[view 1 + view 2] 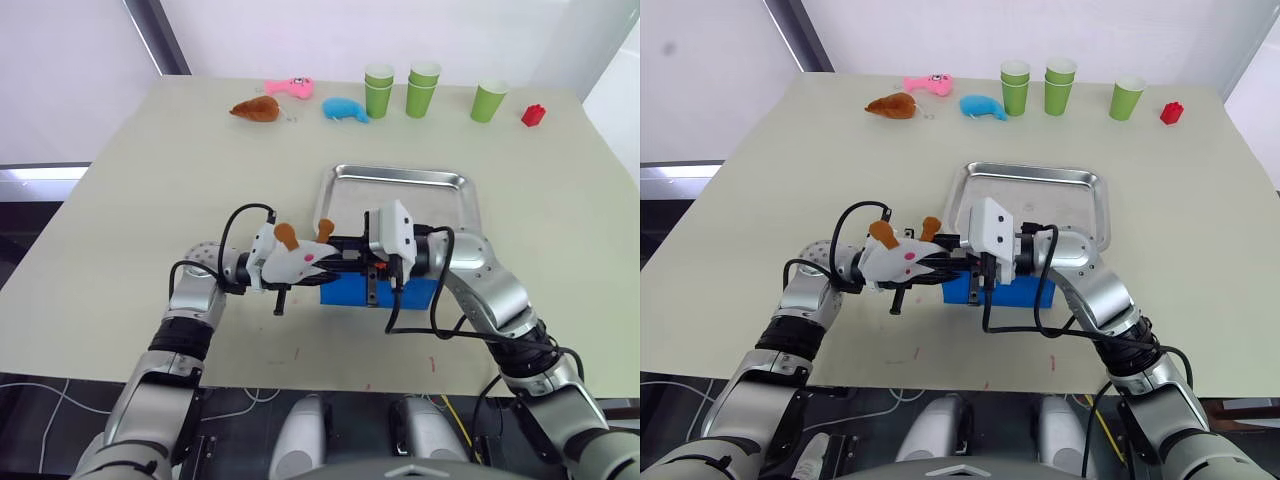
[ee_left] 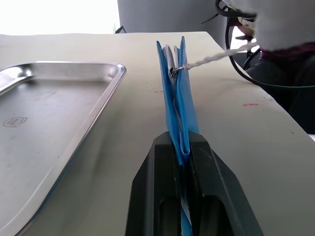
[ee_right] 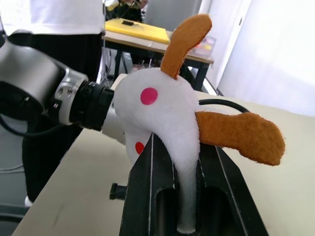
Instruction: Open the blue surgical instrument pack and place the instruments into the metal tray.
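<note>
Two hands, both working on one pack.

- Left hand [image 2: 181, 147]: fingers pressed together, pinching the lower edge of the blue pack [image 2: 184, 98] and holding it upright on its edge.
- Right hand [image 3: 184, 147]: fingers pinching the white plush tag with orange ears [image 3: 157, 108]. A white cord [image 2: 211, 58] is running from the tag to the zip pull [image 2: 174, 69].
- Pack: standing on the tabletop [image 2: 236, 128], just beside the near rim of the metal tray [image 2: 59, 66].
- Step in hand, as judged: unzipping. The right hand should be drawing the tag along the line of the zip, with the cord taut and level, while the left is gripping firmly so the pack is not tipping or sliding.
- Risk: a sideways tug twisting the pack free.
</note>
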`<move>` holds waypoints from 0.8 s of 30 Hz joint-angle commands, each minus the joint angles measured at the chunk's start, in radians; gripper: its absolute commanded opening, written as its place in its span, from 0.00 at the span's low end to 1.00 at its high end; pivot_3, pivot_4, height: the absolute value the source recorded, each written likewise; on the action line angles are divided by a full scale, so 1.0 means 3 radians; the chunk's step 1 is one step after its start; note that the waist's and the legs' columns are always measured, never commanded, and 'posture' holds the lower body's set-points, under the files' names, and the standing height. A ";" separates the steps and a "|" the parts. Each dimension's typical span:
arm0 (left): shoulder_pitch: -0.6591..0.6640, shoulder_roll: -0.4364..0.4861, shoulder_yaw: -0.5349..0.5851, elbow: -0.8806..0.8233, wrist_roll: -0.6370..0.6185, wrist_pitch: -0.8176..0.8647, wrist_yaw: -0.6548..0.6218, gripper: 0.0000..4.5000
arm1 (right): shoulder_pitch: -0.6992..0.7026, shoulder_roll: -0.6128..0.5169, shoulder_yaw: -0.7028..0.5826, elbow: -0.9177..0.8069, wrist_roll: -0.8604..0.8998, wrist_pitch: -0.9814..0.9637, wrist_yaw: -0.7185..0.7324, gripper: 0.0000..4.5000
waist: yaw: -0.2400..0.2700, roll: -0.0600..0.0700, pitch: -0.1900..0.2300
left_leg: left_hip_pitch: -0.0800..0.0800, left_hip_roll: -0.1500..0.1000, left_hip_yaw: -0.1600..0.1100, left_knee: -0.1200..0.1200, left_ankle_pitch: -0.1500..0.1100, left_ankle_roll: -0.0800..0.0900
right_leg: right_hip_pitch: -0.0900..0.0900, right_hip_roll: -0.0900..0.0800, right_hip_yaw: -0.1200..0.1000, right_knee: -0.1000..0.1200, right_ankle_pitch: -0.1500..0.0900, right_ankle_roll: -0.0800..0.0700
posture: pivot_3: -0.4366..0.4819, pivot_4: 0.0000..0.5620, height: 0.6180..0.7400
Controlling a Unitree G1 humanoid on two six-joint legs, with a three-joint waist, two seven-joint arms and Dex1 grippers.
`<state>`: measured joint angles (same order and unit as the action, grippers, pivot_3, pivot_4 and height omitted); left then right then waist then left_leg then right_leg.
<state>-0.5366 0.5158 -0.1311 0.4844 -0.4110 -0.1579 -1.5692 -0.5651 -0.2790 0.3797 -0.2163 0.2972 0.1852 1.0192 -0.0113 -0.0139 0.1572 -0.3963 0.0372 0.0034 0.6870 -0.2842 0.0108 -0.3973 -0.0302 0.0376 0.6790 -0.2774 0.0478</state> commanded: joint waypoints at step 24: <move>0.0053 -0.0025 -0.0137 0.0090 0.0215 -0.0040 -0.0148 0.00 | 0.0324 -0.0459 -0.0156 -0.0096 -0.0163 -0.0549 0.0187 1.00 | 0.0013 0.0000 0.0000 | 0.0000 -0.0001 -0.0001 0.0000 0.0000 0.0000 | 0.0001 -0.0001 -0.0001 0.0000 0.0000 0.0000 | 0.48 0.27 1.00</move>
<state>-0.5421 0.5074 -0.1307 0.4855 -0.3969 -0.1636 -1.5691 -0.4738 -0.4039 0.3827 -0.1977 0.2111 0.0050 1.0822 -0.0073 -0.0140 0.1572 -0.3962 0.0368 0.0035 0.6872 -0.2842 0.0108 -0.3968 -0.0308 0.0376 0.6788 -0.2774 0.0479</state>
